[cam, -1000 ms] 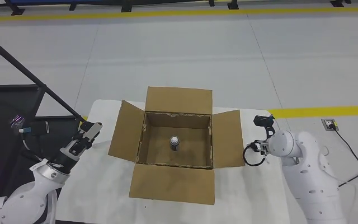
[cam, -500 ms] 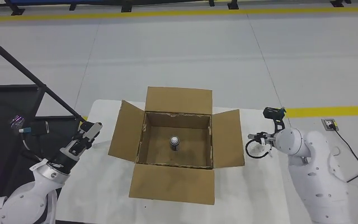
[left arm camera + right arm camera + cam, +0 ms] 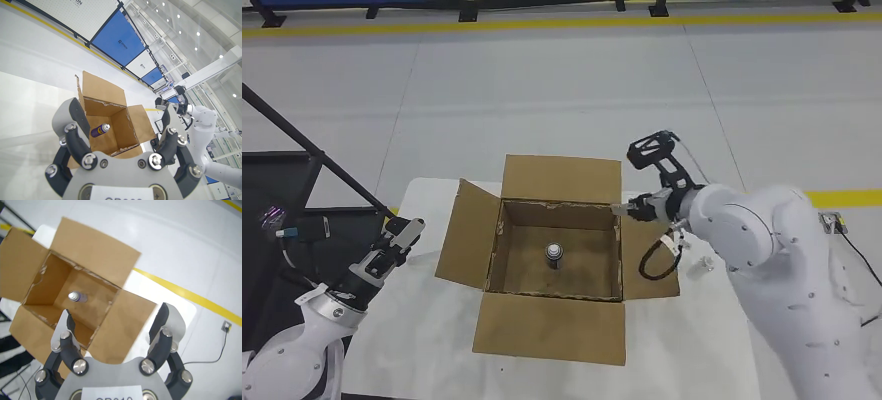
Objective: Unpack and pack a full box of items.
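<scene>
An open cardboard box (image 3: 552,328) with its four flaps spread stands on the white table (image 3: 422,300). Inside it one spray can (image 3: 555,254) with a purple body and white cap stands upright on the bottom. My left gripper (image 3: 407,230) hovers left of the box, open and empty, pointing at the box (image 3: 102,91) and the can (image 3: 100,130). My right gripper (image 3: 634,207) hangs over the box's far right corner, above the right flap, open and empty. The right wrist view looks down past that gripper (image 3: 115,309) at the can (image 3: 77,296) in the box (image 3: 94,249).
A small clear object (image 3: 705,265) lies on the table just right of the right flap. A black cable loop (image 3: 655,262) hangs from the right arm over that flap. A dark frame with black cloth (image 3: 282,190) stands off the table's left side.
The right arm has swung from the table's right edge up and leftward to the box's far right corner. The left arm, box and can have stayed put.
</scene>
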